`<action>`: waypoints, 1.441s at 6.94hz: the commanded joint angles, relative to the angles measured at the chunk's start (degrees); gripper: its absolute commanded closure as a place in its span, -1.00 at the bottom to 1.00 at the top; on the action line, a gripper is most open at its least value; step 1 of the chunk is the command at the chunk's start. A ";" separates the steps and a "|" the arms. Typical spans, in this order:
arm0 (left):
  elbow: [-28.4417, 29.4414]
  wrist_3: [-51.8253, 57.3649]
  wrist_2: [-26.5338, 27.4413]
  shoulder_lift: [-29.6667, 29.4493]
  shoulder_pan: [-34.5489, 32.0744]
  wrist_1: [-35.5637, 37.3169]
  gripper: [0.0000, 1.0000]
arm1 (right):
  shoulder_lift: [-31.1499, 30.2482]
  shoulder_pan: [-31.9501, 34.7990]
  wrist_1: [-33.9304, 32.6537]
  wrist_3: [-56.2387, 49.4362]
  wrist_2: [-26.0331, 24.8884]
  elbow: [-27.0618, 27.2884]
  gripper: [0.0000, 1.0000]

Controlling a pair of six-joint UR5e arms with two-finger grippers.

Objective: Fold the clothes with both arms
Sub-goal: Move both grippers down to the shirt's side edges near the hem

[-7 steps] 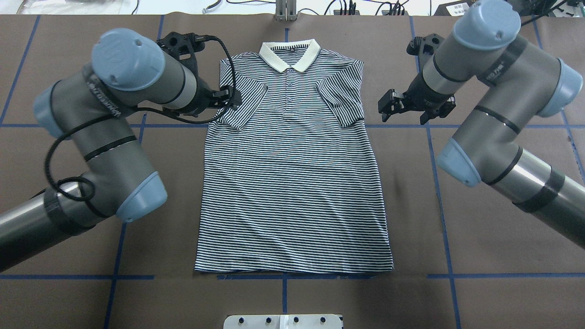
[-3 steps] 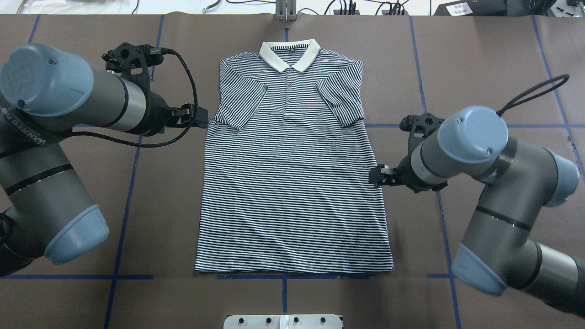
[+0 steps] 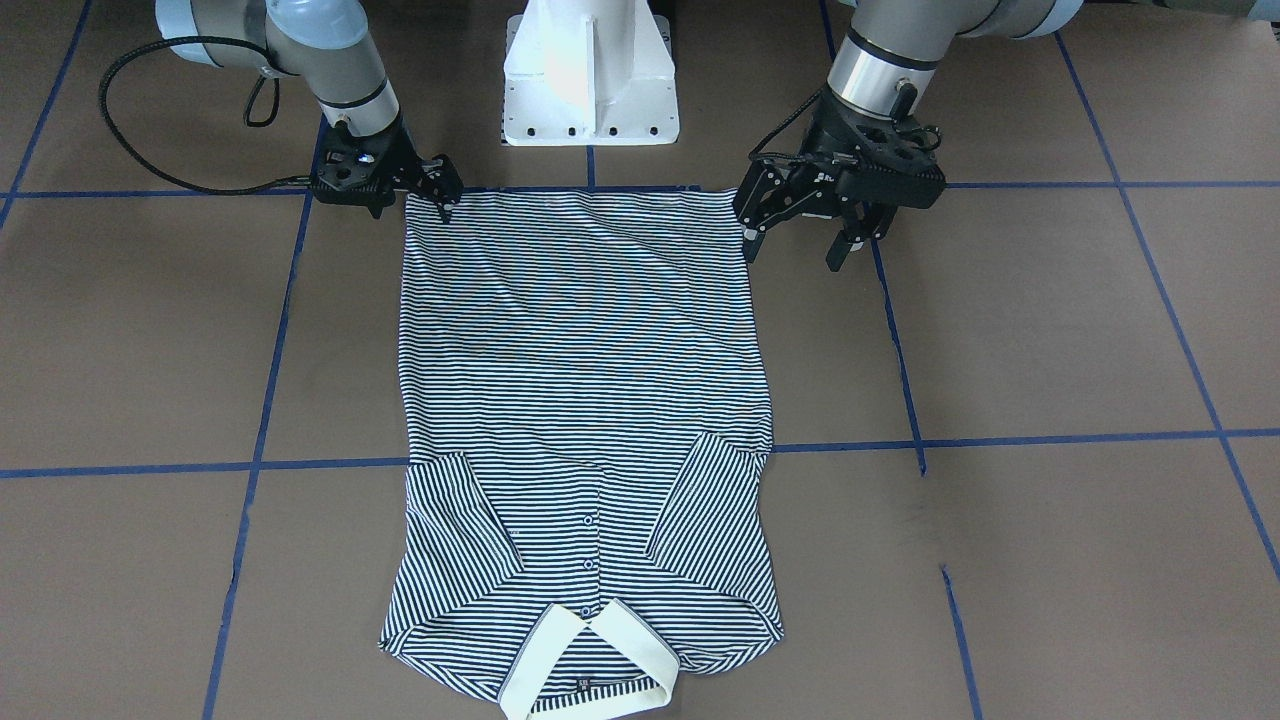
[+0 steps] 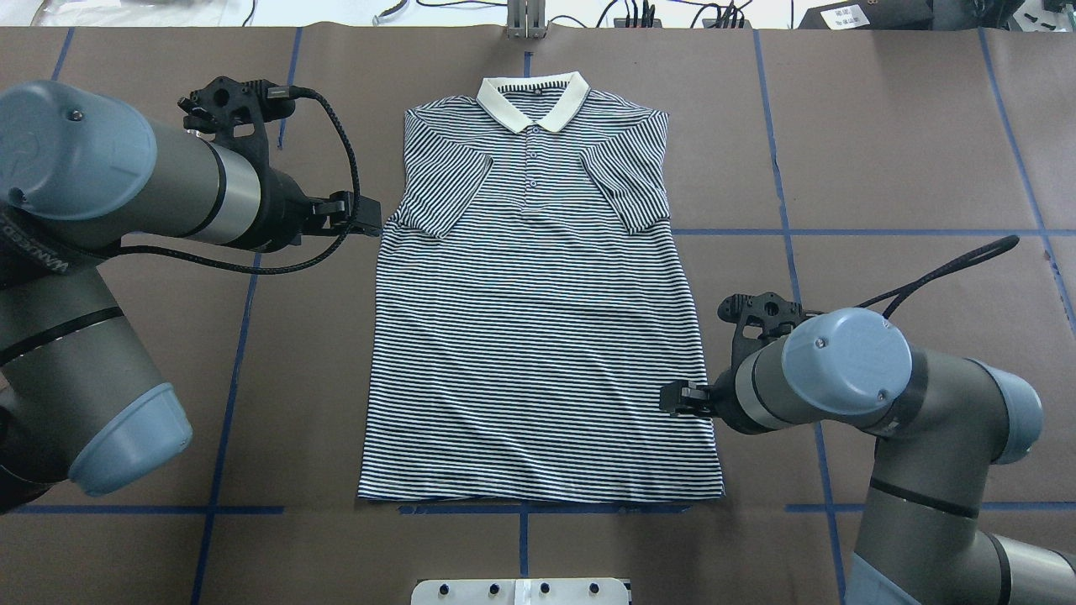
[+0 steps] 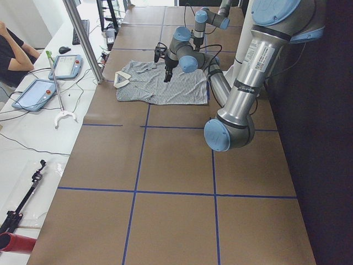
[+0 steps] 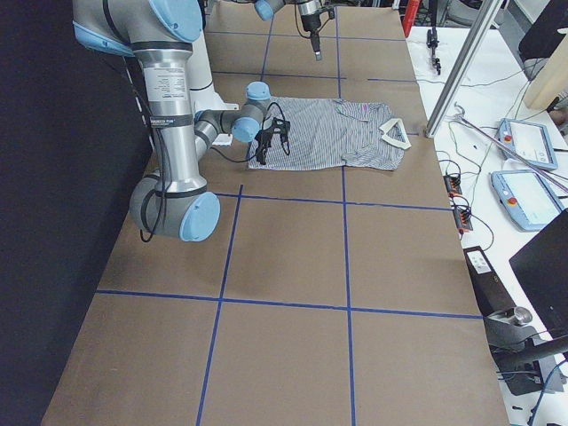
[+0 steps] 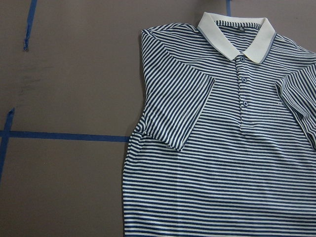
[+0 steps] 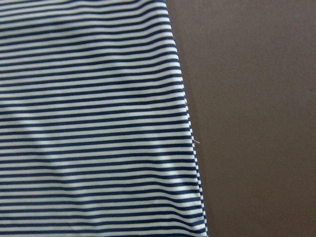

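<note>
The striped polo shirt [image 4: 538,336] lies flat and face up, cream collar [image 4: 531,101] at the far side, both sleeves folded in over the chest. In the overhead view my left gripper [image 4: 363,216] is open just off the shirt's left edge at sleeve height, and my right gripper [image 4: 672,399] is open at the right edge above the hem. In the front-facing view the left gripper [image 3: 793,250] is open by one hem corner and the right gripper [image 3: 440,200] is at the other. Neither holds cloth. The wrist views show the shirt's top [image 7: 222,163] and its right edge [image 8: 94,123].
The brown table cover has blue tape lines [image 4: 244,336]. The white pedestal base [image 3: 590,75] stands behind the hem. A metal post [image 5: 83,38], tablets [image 5: 41,91] and a seated person [image 5: 11,52] are along the far bench.
My left gripper drew back leftward off the folded sleeve to beside the shirt. My right gripper moved from beside the right sleeve down along the right edge toward the hem.
</note>
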 commanded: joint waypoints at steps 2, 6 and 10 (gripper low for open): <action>-0.04 -0.18 -0.08 -0.58 0.19 -0.01 -1.00 | -1.06 -2.29 -0.02 1.26 -1.28 -0.79 -1.00; -0.13 -0.18 -0.17 -1.10 0.19 -0.01 -1.00 | -1.06 -3.52 -0.38 1.09 0.39 -2.02 -0.99; -0.66 -0.09 -0.17 -1.10 0.02 -0.01 -1.00 | -0.53 -3.43 -0.29 1.00 3.38 -2.03 0.68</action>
